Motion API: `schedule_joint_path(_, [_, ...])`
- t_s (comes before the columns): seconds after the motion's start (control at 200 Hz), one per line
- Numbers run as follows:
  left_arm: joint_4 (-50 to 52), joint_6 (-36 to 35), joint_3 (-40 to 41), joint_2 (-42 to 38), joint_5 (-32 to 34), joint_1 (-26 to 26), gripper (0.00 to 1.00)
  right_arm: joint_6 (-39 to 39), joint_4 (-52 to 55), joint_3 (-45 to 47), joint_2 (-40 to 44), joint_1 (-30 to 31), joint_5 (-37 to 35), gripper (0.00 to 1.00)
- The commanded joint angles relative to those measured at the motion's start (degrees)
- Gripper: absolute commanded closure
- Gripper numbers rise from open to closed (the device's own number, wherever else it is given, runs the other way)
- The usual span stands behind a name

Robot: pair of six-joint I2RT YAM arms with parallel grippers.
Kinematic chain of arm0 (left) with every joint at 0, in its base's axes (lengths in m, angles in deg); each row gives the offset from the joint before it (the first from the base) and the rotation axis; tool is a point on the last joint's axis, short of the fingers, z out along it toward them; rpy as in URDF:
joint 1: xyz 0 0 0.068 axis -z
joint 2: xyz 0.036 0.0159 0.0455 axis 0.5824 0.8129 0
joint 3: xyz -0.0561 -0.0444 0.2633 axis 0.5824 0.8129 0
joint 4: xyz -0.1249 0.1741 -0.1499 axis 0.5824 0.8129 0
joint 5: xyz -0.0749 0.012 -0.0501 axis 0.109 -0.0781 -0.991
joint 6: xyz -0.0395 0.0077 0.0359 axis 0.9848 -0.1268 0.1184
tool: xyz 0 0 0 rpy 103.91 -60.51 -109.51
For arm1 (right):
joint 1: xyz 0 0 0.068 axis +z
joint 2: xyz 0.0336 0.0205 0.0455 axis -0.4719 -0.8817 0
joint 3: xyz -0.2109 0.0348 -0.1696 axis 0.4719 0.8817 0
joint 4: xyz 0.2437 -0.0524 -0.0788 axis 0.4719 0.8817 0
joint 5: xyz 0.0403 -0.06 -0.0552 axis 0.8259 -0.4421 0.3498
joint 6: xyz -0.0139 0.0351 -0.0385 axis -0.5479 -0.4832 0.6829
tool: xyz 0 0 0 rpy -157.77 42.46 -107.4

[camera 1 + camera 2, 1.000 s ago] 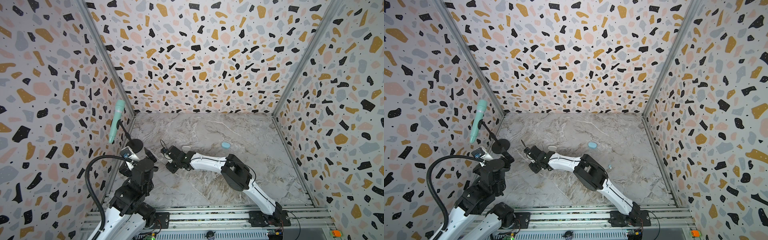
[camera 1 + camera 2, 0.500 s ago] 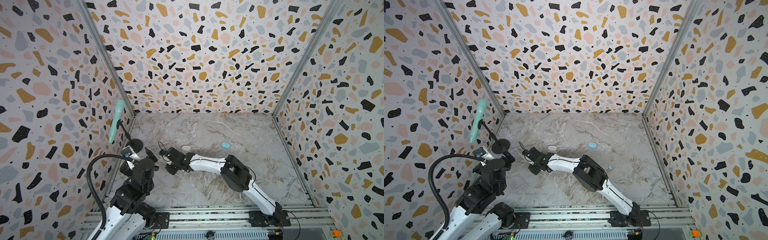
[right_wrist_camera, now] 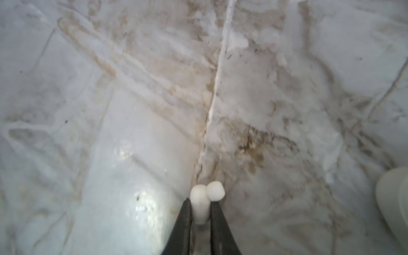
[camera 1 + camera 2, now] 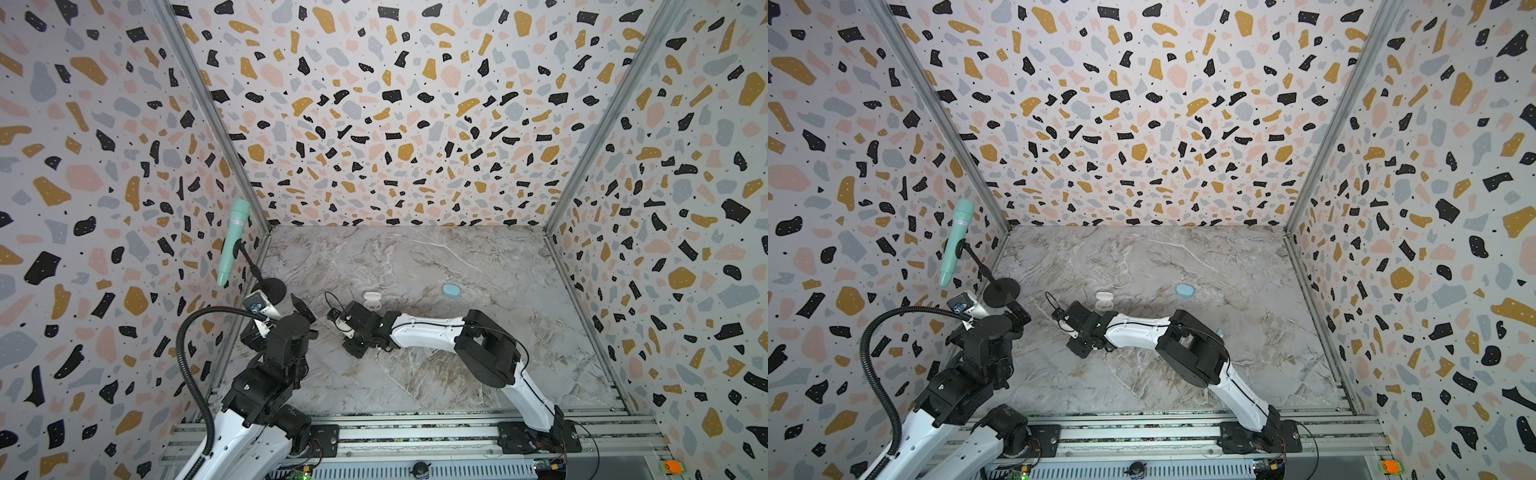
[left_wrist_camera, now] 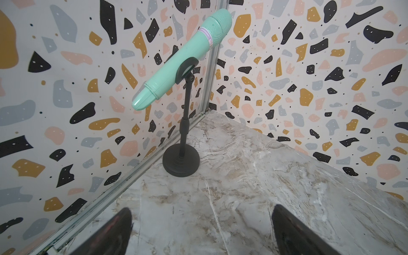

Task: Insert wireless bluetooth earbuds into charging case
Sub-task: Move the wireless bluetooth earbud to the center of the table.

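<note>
marble tabletop (image 4: 415, 266) carries the white case (image 4: 372, 300); near it the right gripper (image 3: 200, 202) has now pinched shut on a white earbud (image 3: 199, 196). left gripper (image 5: 202, 215) stays spread wide by the microphone stand (image 5: 181, 161).

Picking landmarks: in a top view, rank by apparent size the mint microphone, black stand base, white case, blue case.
1. mint microphone, raised nearer the camera
2. black stand base
3. white case and blue case: look alike, not ranked

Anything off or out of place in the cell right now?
Nothing spilled or damaged. One oddity: a mint microphone, clipped at a tilt on a black stand, sits by the left wall. It looks unrelated to the task.
</note>
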Motion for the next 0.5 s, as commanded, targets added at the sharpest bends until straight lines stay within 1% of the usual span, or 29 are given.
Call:
schedule_joint_path(0.0, [-2.2, -0.8, 0.7, -0.3, -0.1, -0.4, 0.0, 1.2, -1.4, 5.6, 8.2, 0.3, 0.5, 0.89])
schedule_joint_path(0.085, [-2.4, -0.9, 0.8, -0.3, -0.2, -0.5, 0.0, 1.7, -1.5, 10.0, 11.4, 0.2, 0.3, 0.89])
schedule_joint_path(0.2, [-2.5, -1.1, 0.8, -0.1, -0.6, -0.7, 0.0, 2.5, -0.5, 13.7, 13.0, 0.3, 0.6, 0.89])
schedule_joint_path(0.355, [-2.5, -1.0, 0.7, -0.2, -0.7, -0.7, 0.0, 2.5, -0.6, 16.6, 13.6, 0.2, 0.3, 0.9])
schedule_joint_path(0.496, [-2.5, -1.0, 0.8, -0.3, -0.8, -0.7, 0.0, 2.8, -0.2, 17.3, 13.1, 0.2, 0.3, 0.91])
